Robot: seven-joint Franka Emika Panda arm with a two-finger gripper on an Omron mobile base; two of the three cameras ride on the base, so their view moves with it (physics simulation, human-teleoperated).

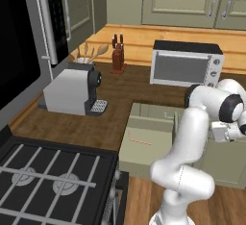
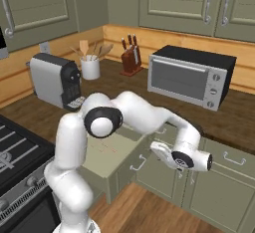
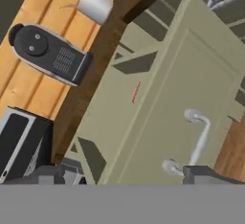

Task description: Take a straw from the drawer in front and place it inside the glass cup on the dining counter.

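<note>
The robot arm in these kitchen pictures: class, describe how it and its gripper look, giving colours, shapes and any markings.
The arm is built of glossy white, rounded, tube-like segments linked by bulbous joints. The joints carry dark, nearly black rings and round caps. The hand is white with a dark round patch. The gripper ends in two small dark grey, blocky finger tips. No cables or lettering can be seen.

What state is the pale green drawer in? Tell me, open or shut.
Open. The pale sage-green drawer stands pulled out from the cabinet, its light interior exposed, with the thin reddish straw lying flat inside.
</note>
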